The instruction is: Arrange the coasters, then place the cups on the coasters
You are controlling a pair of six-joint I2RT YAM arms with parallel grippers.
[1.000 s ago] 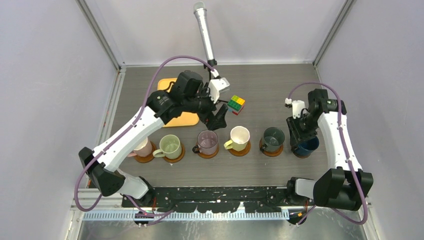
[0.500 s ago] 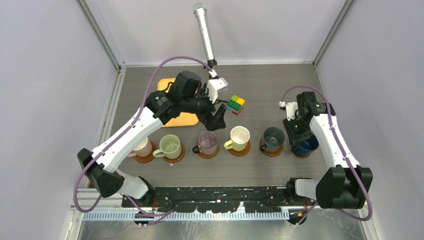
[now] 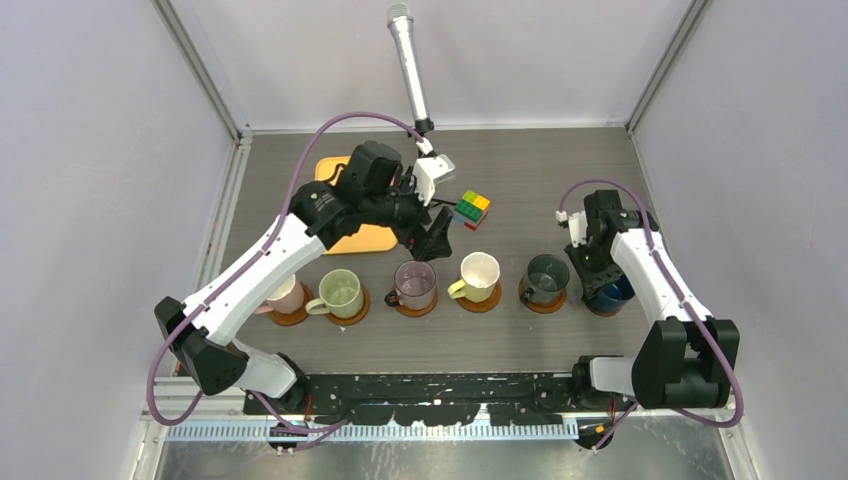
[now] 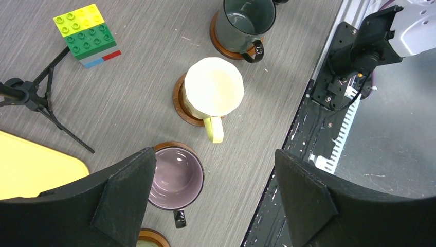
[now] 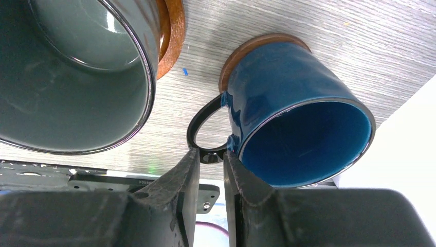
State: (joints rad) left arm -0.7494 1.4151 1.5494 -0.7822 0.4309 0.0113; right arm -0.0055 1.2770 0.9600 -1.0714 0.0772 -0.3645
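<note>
The right gripper (image 5: pixel 210 154) is reaching low at the right end of the row. Its two fingers are pressing almost together on the thin dark handle of the navy blue ceramic mug (image 5: pixel 288 103). It is looking like a pinch on the outer curve of the handle, not on the body. This mug is standing on a round brown wooden coaster (image 5: pixel 267 37), whose rim is showing behind it. It is just beside the dark grey-green ceramic mug (image 5: pixel 67 77), which is sitting on its own coaster. The left gripper (image 4: pixel 213 154) is hovering above the mauve ceramic mug (image 4: pixel 175 177) and the cream-yellow ceramic mug (image 4: pixel 213 92). Its fingers are spreading wide and holding nothing.

I am judging that the step in hand is the final seating of the navy mug. To do it well, the arm should be holding the mug flat and centred inside the raised rim and moving it only a little, because a pull on the handle may be turning or tipping it. The grey-green neighbour is close, so any correction should be going away from it. The fingers should be opening fully before the wrist is rising.
</note>
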